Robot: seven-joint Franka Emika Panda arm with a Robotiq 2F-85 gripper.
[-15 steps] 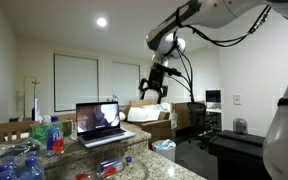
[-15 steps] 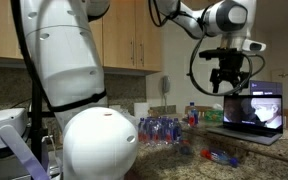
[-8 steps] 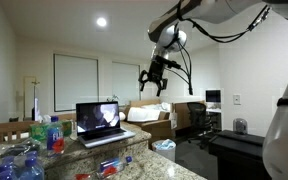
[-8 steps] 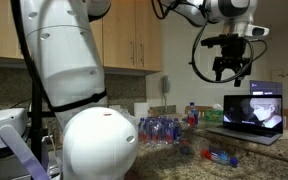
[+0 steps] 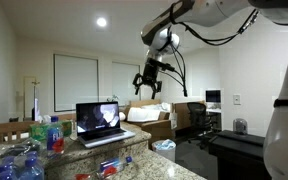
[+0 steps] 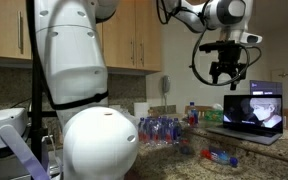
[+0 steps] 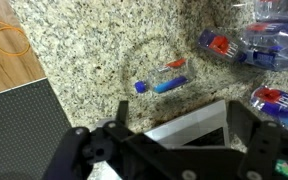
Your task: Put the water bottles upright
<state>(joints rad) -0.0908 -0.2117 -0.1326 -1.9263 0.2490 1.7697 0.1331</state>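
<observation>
Fingers (image 7: 84,150) read as spread wide with nothing between them; I see the gripper (image 5: 149,88) hanging high in the air, above the laptop (image 5: 102,120) and well apart from every bottle. Task items — the water bottles (image 6: 164,128) — are clear plastic with blue caps and red or blue label bands. In an exterior view most of them are bunched together toward the wall, near the open laptop; whether each one in the bunch stands or lies I cannot tell. One toppled bottle (image 5: 114,165) lies on its side near the front edge of the counter (image 7: 94,50), apart from the bunch. The wrist view shows it from above as a small blue-and-red shape. Label text: bands are visible in red and blue, but the print is too small for me to read in any view. Laptop screen: lit, content blurred. Work surface — speckled beige-and-grey granite. Room: wooden cabinets (image 6: 134,40) above the counter, pale walls, a round ceiling light (image 5: 102,21), two covered windows (image 5: 76,82), cardboard boxes (image 5: 149,115) and a dark office chair (image 5: 192,120) beyond the laptop.
</observation>
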